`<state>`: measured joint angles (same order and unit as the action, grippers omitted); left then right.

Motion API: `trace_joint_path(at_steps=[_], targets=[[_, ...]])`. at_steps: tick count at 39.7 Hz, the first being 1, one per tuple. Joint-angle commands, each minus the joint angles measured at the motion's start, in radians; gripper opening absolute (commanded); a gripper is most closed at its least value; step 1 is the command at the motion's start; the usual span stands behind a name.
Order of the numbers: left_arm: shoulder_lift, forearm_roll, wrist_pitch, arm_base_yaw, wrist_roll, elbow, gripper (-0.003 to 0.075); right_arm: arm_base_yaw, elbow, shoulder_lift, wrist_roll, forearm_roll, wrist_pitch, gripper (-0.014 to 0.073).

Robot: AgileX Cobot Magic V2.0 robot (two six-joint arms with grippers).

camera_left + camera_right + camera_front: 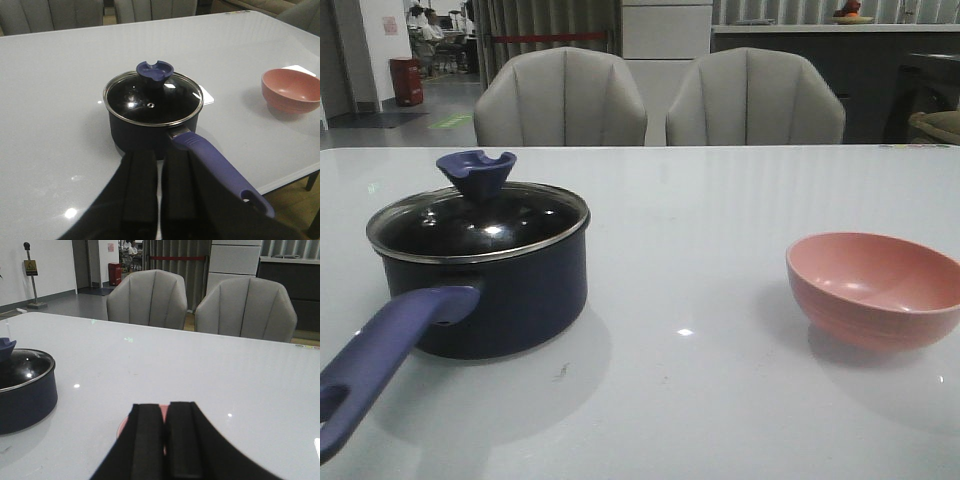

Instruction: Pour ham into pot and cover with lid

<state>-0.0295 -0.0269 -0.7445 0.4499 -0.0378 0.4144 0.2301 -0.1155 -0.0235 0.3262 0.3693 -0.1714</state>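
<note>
The dark navy pot (515,295) stands on the white table at the left, its purple-blue handle (380,355) pointing toward the front left. The glass lid (480,228) with its blue notched knob (475,172) sits on the pot. No ham shows; the dark glass hides the pot's inside. In the left wrist view the pot (135,135) and lid (150,100) lie just beyond my left gripper (160,155), which is shut and empty beside the handle (215,170). My right gripper (166,407) is shut and empty. Neither gripper shows in the front view.
An empty pink bowl (875,290) sits at the right of the table; it also shows in the left wrist view (292,90), and a sliver of it (120,429) shows behind the right fingers. Two grey chairs (560,100) stand behind the far table edge.
</note>
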Motion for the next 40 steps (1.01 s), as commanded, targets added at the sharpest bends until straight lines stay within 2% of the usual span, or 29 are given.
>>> trace_joint_path(at_steps=[1,12,18,24,30,35,40], targets=[[-0.011,-0.002,0.089,0.008,-0.001,0.025,0.0119,0.001,-0.030,-0.012,0.007,0.005,0.068,0.0148],[-0.011,-0.002,0.102,0.008,-0.001,0.024,0.0119,0.001,-0.030,-0.012,0.007,0.005,0.068,0.0148],[-0.011,0.065,0.317,0.003,-0.001,-0.043,0.0119,0.001,-0.030,-0.012,0.007,0.005,0.068,0.0148],[-0.011,0.057,0.514,-0.103,-0.001,-0.173,0.0120,0.001,-0.030,-0.012,0.007,0.005,0.068,0.0148],[0.014,-0.046,0.654,-0.250,-0.001,-0.305,0.0119,0.001,-0.030,-0.012,0.007,0.005,0.068,0.0148],[0.055,-0.055,0.671,-0.344,-0.001,-0.363,0.0119,0.001,-0.030,-0.012,0.007,0.005,0.068,0.0148],[0.053,-0.045,0.678,-0.384,-0.001,-0.406,0.0119,0.001,-0.030,-0.012,0.007,0.005,0.068,0.0148]])
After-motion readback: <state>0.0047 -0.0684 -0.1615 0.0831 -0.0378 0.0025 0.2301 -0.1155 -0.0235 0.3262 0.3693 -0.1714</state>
